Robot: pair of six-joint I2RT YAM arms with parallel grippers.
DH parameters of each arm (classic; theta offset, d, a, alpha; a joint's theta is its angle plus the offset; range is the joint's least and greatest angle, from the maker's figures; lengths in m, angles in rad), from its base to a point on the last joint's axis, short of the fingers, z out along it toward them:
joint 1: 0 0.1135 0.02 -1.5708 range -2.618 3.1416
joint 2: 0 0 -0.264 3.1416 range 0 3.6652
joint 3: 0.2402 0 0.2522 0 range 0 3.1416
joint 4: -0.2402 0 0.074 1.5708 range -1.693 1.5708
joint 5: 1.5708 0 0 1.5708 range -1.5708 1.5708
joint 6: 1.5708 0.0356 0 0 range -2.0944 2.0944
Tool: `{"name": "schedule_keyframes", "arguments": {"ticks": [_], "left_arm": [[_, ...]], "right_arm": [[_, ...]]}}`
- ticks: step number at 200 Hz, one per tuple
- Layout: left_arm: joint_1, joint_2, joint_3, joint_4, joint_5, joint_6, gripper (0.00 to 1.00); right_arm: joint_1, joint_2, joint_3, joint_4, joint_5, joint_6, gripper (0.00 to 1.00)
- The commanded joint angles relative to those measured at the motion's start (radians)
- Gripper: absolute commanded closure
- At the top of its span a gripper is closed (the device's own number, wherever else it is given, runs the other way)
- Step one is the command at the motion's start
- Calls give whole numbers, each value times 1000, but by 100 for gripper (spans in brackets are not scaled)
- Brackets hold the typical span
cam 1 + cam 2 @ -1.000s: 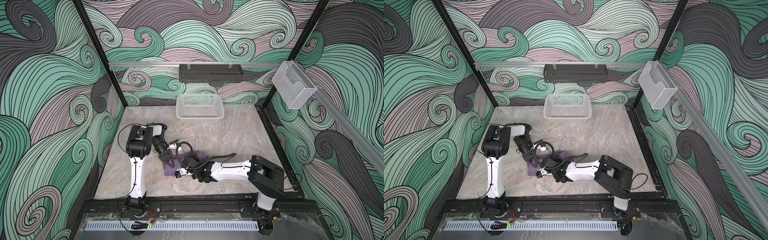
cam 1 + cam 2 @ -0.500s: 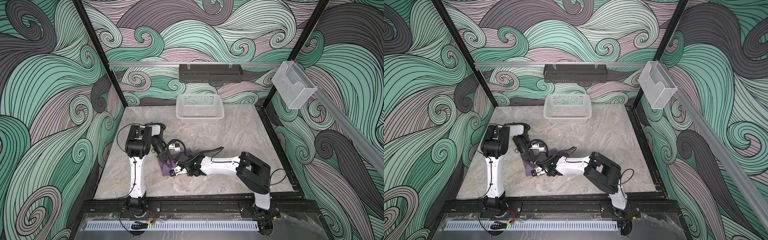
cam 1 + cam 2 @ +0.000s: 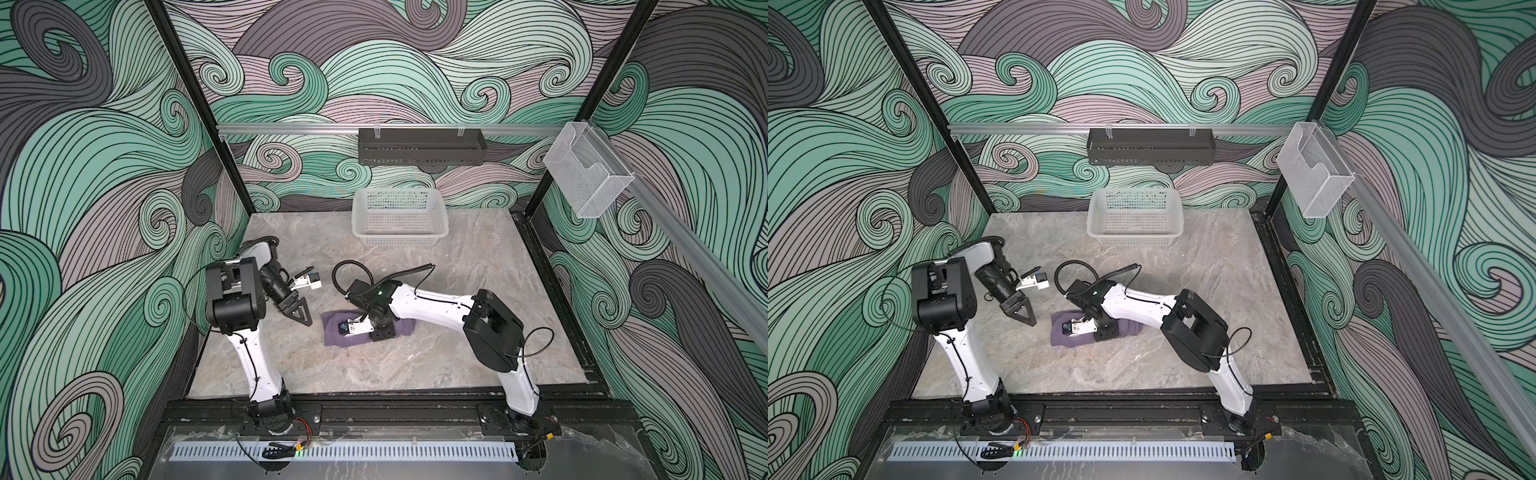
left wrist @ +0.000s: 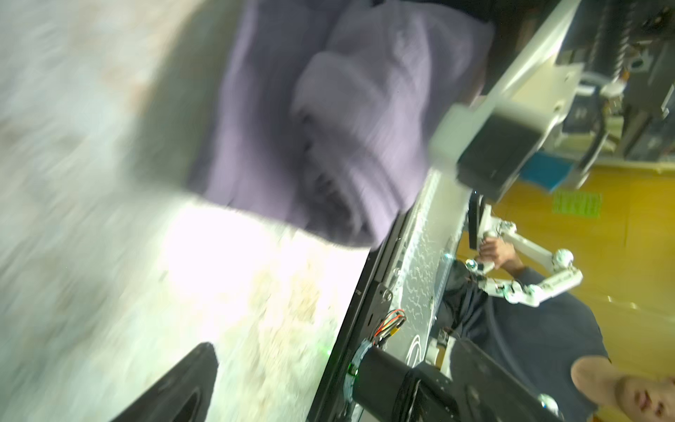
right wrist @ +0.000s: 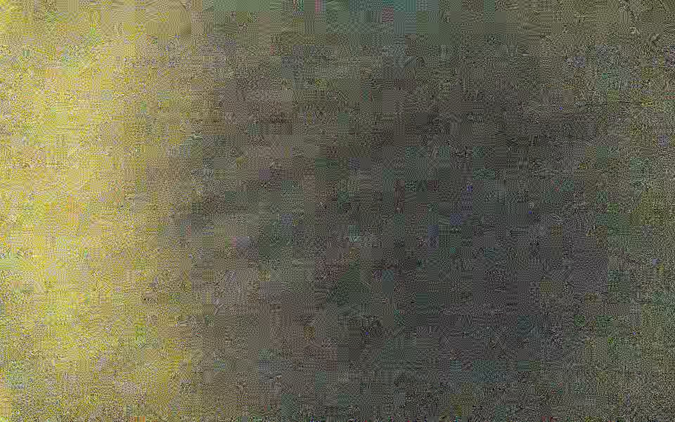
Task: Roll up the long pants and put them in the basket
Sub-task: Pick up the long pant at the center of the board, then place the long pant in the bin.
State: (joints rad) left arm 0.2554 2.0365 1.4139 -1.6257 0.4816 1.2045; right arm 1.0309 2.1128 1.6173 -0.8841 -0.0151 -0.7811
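Long pants [image 3: 332,337]: compact purple bundle lying on counter [image 3: 374,374] at frame centre in both top views. Left wrist view, blurred, shows layered folds at bundle's end [image 4: 263,128].
Right gripper [image 3: 380,332]: planted on top of bundle, touching fabric. I cannot tell jaw width or whether cloth is pinched. Right wrist view unreadable, noise only.
Left gripper [image 3: 300,313]: hangs just left of bundle, clear of it, holding nothing. One finger [image 4: 175,387] sits far toward lower left of wrist view, so I read jaws as wide.
White basket [image 3: 399,239]: upper centre, well apart from bundle.
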Motion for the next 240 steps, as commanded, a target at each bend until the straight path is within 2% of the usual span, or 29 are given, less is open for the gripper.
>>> {"name": "schedule_keyframes", "arguments": {"ticks": [1, 42, 66, 95, 124, 147, 172, 190, 215, 240], "left_arm": [[50, -45, -33, -172, -65, 5, 1], [135, -81, -66, -171, -74, 30, 1], [166, -58, -59, -164, -54, 36, 1], [197, -19, -20, -158, -38, 26, 1], [236, 11, 21, -148, -24, 11, 1], [256, 37, 38, -141, -31, 3, 1], [280, 75, 39, -134, -26, 0, 2], [297, 103, 28, -121, -12, -1, 1], [308, 133, -7, -90, 25, -5, 1], [309, 149, -47, -71, 54, -3, 1]], "right_arm": [[-20, 86, -26, -232, -215, 65, 100], [-44, 17, 5, -229, -31, 110, 100], [-72, -127, 45, -239, -1, 68, 100], [-99, -216, 233, -322, 93, -36, 100], [-135, -137, 592, -490, 188, -104, 100], [-191, -94, 782, -487, 271, -196, 100], [-296, 29, 1041, -427, 383, -297, 100], [-375, 79, 1065, -252, 449, -362, 100], [-455, 161, 982, 24, 521, -440, 100], [-509, 320, 1071, 83, 500, -418, 100]]}}
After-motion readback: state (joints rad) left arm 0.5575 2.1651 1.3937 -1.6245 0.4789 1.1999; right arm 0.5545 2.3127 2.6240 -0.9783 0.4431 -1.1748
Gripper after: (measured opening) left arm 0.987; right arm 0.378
